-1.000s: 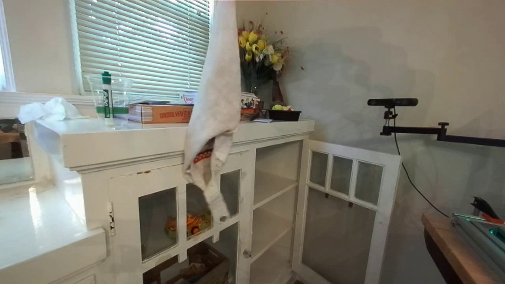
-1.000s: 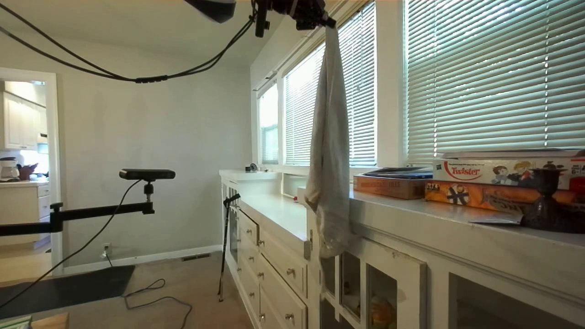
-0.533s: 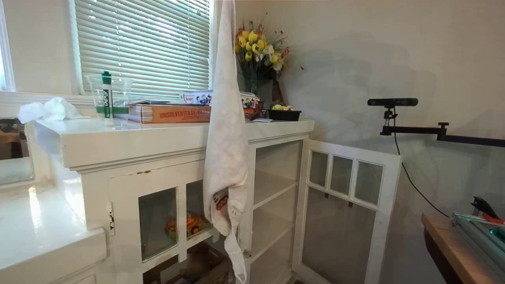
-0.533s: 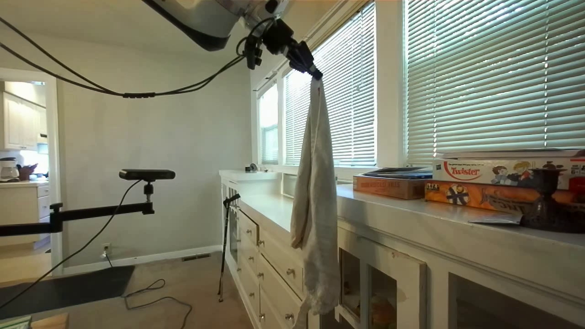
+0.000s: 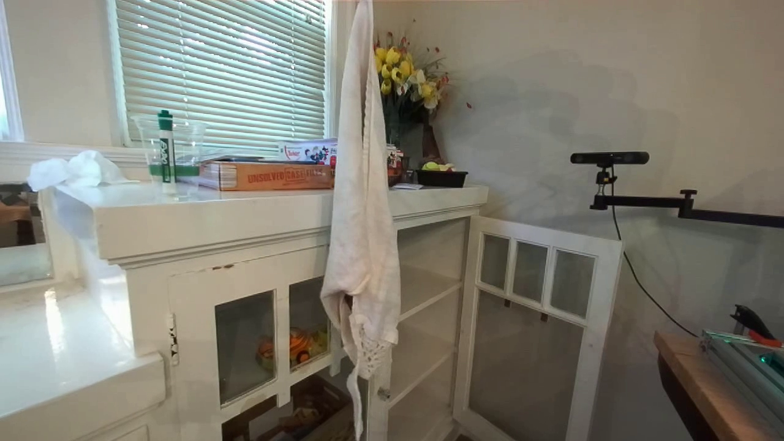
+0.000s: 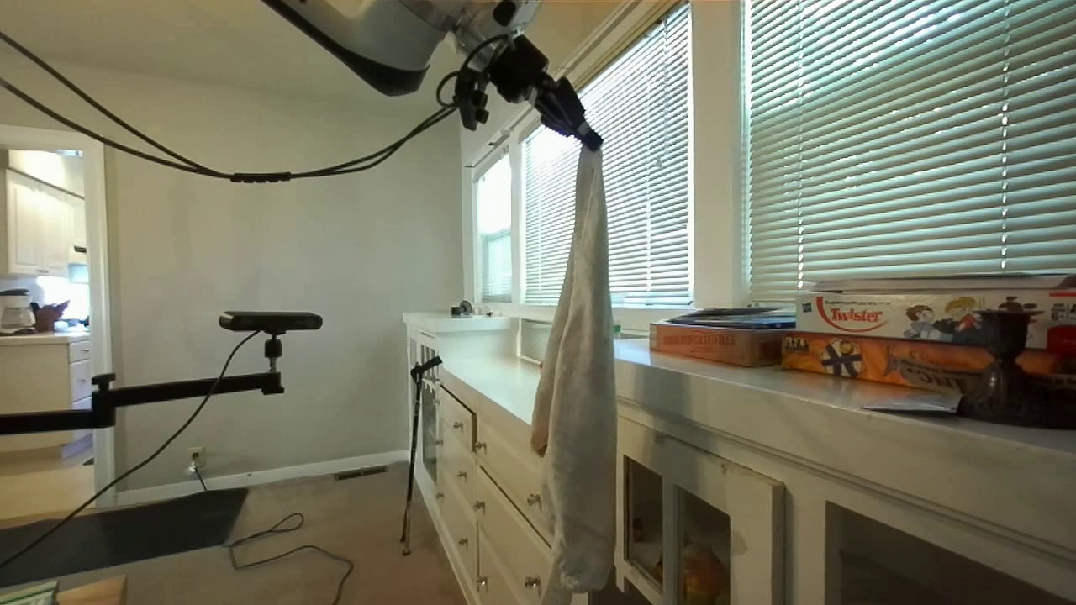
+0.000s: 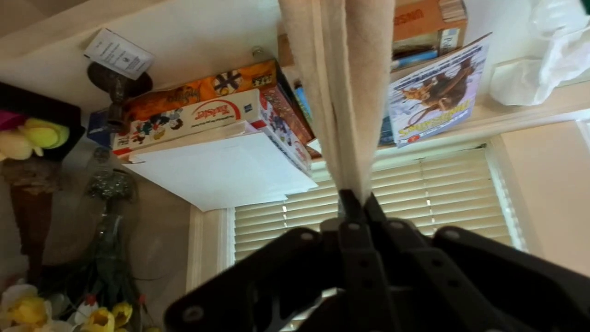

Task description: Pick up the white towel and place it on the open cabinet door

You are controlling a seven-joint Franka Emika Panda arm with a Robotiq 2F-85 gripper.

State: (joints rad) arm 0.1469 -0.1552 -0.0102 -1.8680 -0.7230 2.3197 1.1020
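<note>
The long glossy white-painted tabletop (image 5: 214, 217) ends, in an exterior view, at a right corner just above the hinge side of the open white paned cabinet door (image 5: 531, 305). The narrow white cloth towel (image 5: 364, 202) now hangs before the front edge, lower and nearer that corner than a second ago, so the carry seems under way but the placing undone. The black two-fingered tool (image 7: 361, 203) pinches the towel's top end; open room probably lies outward from that edge, then past the corner above the door.
</note>
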